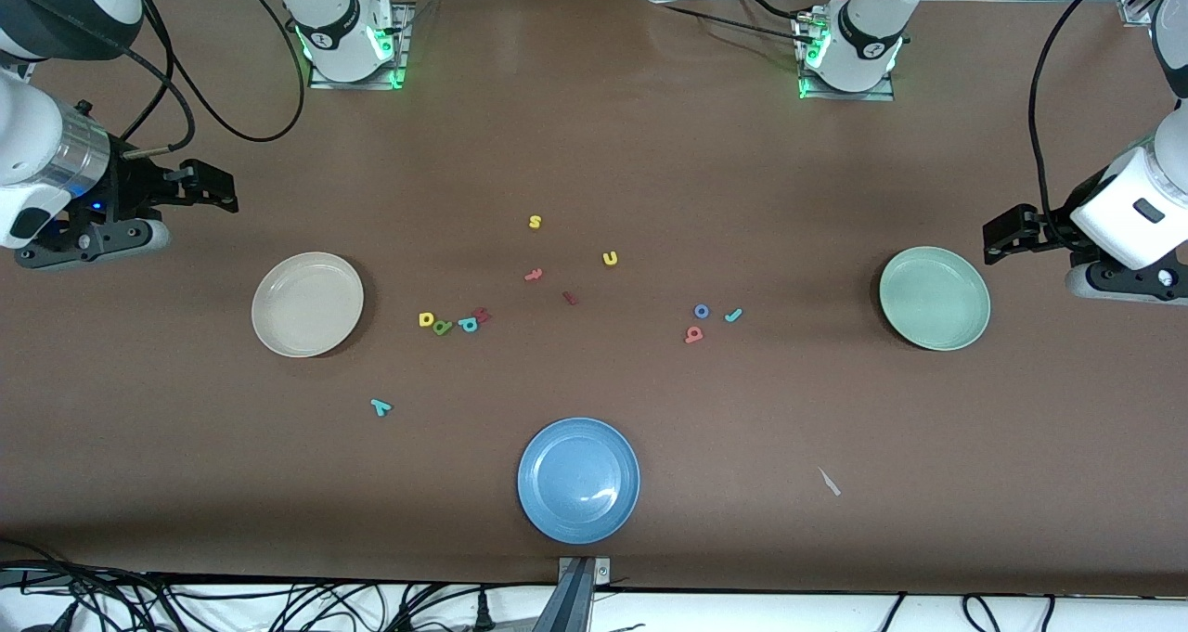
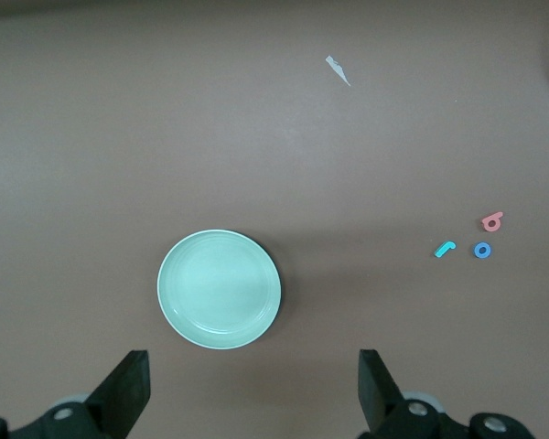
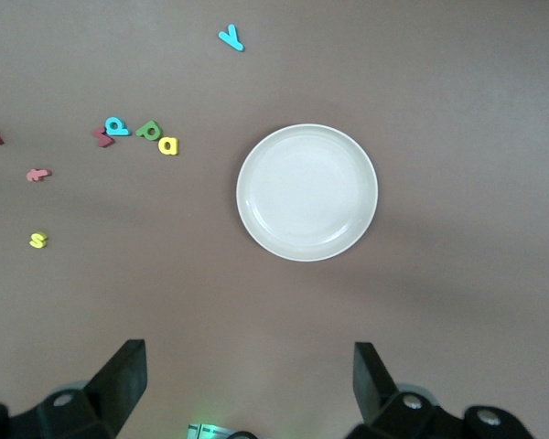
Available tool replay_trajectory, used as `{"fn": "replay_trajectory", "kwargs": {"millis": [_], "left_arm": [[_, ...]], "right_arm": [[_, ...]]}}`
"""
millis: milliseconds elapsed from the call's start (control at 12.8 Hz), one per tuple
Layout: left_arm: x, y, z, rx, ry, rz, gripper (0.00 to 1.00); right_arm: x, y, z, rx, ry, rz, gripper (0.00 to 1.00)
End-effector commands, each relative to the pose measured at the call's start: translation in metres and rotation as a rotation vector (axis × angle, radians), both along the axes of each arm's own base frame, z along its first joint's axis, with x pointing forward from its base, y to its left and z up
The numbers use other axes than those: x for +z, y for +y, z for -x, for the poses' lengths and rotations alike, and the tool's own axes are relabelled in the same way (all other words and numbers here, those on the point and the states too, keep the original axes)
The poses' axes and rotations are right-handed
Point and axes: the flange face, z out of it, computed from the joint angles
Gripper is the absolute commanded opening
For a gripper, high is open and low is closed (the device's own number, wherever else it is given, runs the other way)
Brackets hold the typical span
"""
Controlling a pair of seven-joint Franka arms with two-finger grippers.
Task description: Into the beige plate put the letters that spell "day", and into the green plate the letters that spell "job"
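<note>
Both arms wait, up in the air at the table ends. Left gripper (image 2: 252, 389) hangs by the green plate (image 1: 935, 298), jaws wide, empty. Right gripper (image 3: 247, 389) hangs by the beige plate (image 1: 307, 303), jaws wide, empty.

Landmark: blue plate (image 1: 578, 480). All letters lie farther from the front cam than it.

- yellow d (image 1: 426, 318), green a (image 1: 442, 327): side by side in a row, toward the beige plate.
- teal y (image 1: 380, 406): alone, between the blue and beige plates, long axis slanted.
- blue o (image 1: 702, 311), teal j (image 1: 733, 315), red b (image 1: 693, 334): tight cluster toward the green plate; j's stem lies slanted.
</note>
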Motion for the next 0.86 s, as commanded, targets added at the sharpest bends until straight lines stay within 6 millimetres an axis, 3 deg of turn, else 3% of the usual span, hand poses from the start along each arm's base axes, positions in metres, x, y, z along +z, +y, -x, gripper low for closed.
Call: {"fn": "replay_trajectory", "kwargs": {"millis": [0, 235, 470, 783], "left_arm": [[0.005, -0.001, 0.003, 0.0, 0.002, -0.016, 1.0], [0.012, -0.001, 0.003, 0.0, -0.013, -0.012, 1.0], [0.014, -0.001, 0.003, 0.0, -0.016, -0.014, 1.0], [0.013, 0.001, 0.003, 0.002, -0.017, -0.023, 1.0]], "right_arm": [[0.006, -0.002, -0.001, 0.017, 0.006, 0.025, 1.0], [0.007, -0.007, -0.001, 0.008, 0.009, 0.027, 1.0], [0.02, -0.011, -0.002, 0.011, -0.022, 0.062, 1.0], [0.015, 0.018, 0.001, 0.071, -0.005, 0.095, 1.0]]}}
